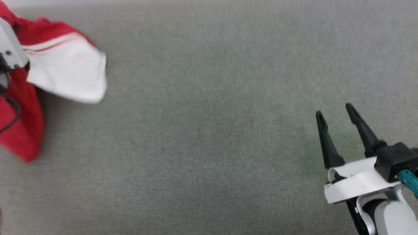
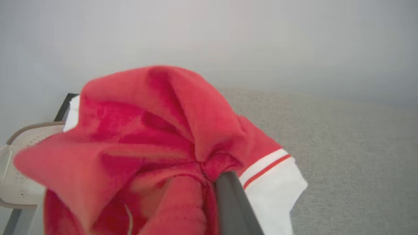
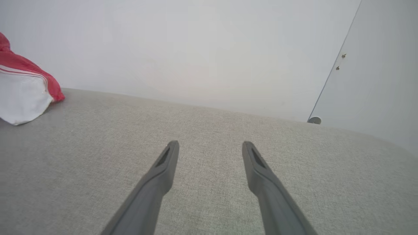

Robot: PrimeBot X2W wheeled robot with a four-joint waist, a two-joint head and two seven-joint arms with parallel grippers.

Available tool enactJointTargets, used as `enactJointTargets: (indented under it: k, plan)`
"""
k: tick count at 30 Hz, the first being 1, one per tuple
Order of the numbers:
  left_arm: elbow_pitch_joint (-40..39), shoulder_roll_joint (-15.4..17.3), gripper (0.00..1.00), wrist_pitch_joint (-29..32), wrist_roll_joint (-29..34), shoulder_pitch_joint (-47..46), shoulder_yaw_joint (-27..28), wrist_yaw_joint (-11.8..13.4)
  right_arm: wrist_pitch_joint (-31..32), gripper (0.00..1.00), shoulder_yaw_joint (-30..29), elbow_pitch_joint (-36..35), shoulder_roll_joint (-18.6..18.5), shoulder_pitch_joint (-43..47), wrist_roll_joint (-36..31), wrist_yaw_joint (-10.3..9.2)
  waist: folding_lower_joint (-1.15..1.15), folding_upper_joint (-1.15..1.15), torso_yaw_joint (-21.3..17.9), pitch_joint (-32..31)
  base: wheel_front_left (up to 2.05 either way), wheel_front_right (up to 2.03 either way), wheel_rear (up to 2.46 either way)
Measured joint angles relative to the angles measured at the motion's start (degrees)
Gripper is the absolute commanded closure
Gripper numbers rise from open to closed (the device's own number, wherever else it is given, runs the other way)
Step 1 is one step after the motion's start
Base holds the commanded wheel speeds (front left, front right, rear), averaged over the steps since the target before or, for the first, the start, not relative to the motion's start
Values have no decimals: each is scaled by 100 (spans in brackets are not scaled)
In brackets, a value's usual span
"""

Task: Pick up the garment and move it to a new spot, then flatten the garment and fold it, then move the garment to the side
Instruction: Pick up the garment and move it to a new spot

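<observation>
At the far left of the head view, the garment (image 1: 65,68), a red jersey with a white, red-striped sleeve, hangs bunched against the pale casing of the left arm (image 1: 9,45). Its sleeve juts out over a grey fabric surface (image 1: 209,130). The left wrist view shows the left gripper (image 2: 207,173) closed on the red cloth. The folds gather to a tight knot at the tip of its one visible dark finger (image 2: 228,202), while the other finger is buried under the fabric. In that view the sleeve trails down to the right of the finger, and a beige perforated basket (image 2: 19,182) sits at the left edge behind the cloth.

The middle of the grey surface lies bare under a plain pale wall (image 3: 196,49). At the lower right of the head view, the right gripper (image 1: 334,111) hovers well apart from the jersey. Its two long fingers are spread wide and hold nothing. The right wrist view shows those fingers above the weave, with the jersey's white sleeve hanging above the surface at the far left.
</observation>
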Motion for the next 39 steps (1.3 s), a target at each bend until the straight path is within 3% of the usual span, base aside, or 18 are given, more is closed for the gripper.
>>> enactJointTargets:
  k: [13,23,30,32,39]
  plan:
    - [-235,-372,100,-778,82,-112,-544,-145,42,0,-203,177,140,626,62,0,0,0,371,-1429,0,0,0]
    - [-670,-722,100,-644,-65,-233,-828,-163,33,0,-408,120,211,799,52,0,0,0,700,-2133,0,0,0]
    - [-1391,-817,100,-337,-282,219,-992,-154,34,0,-764,55,231,990,-58,0,0,0,597,-2292,0,0,0]
    - [-1623,-817,100,-240,-270,387,-1018,-32,33,0,-869,26,230,1014,-64,0,0,0,515,-2294,0,0,0]
    - [-2682,-1005,100,281,-312,1488,-1112,760,38,0,-1165,-78,247,1149,-100,0,0,0,140,-2262,0,0,0]
